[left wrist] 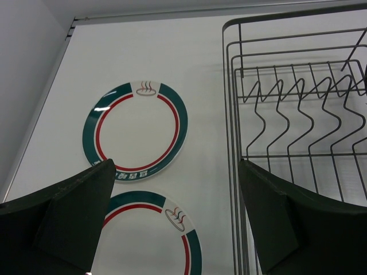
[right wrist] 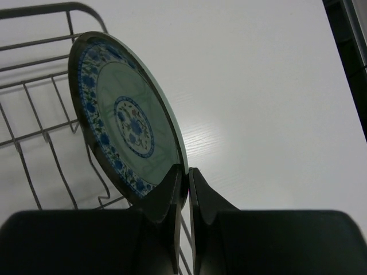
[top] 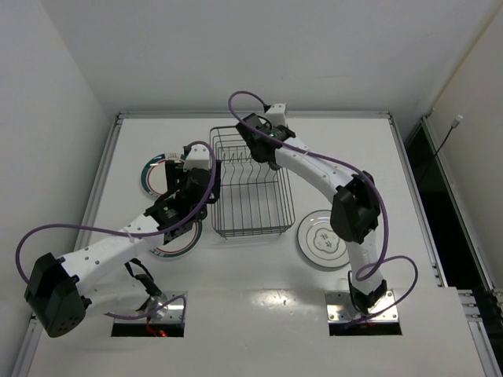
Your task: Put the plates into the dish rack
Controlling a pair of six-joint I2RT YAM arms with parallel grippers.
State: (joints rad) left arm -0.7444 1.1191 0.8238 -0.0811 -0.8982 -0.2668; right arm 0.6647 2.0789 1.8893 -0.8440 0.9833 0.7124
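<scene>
Now, left jaws: spread wide with nothing between them. They hang above the worktop [left wrist: 200, 86], with the far green-banded plate [left wrist: 136, 132] and the near green-banded plate [left wrist: 149, 240] on one side and the dish rack [left wrist: 231, 114] on the other.
Right jaws: closed tight on the lower rim of the small teal plate [right wrist: 126, 120], over the far end of the dish rack as I see it from above.
Small teal plate: up on its edge and leaning a little, its blue flower pattern turned toward my wrist camera. The jaws hide its lowest part, so I cannot tell whether it sits between the prongs.
Dish rack: a dark wire basket in the middle of the worktop, its long side running away from the arm bases, with a row of bent upright prongs inside.
Far green-banded plate: flat on the worktop left of the dish rack, a red ring inside the green band.
Near green-banded plate: flat, just beside the far one with a thin strip of worktop between them. From above I see it mostly covered by the left arm.
White plate with centre motif [top: 318, 239]: flat on the worktop right of the dish rack's near corner and apart from it, its right edge under the right arm.
</scene>
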